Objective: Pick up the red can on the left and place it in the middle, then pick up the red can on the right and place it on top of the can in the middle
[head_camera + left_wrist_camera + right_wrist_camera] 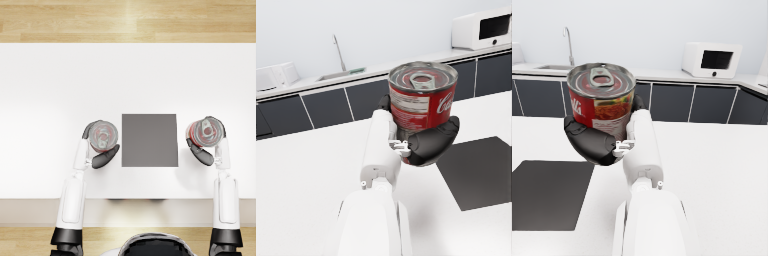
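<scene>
Red cans, dark grey mat, white table.

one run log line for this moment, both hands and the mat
left hand: holds left red can, beside mat | right hand: holds right red can, beside mat | dark mat: bare | stack: not started

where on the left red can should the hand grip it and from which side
Grip the left red can around its curved side wall, below the rim, coming in level from the side. It stands upright with the pull-tab lid on top, so the round wall is what the fingers can wrap. The left hand grips it just so, from the robot's side.
</scene>
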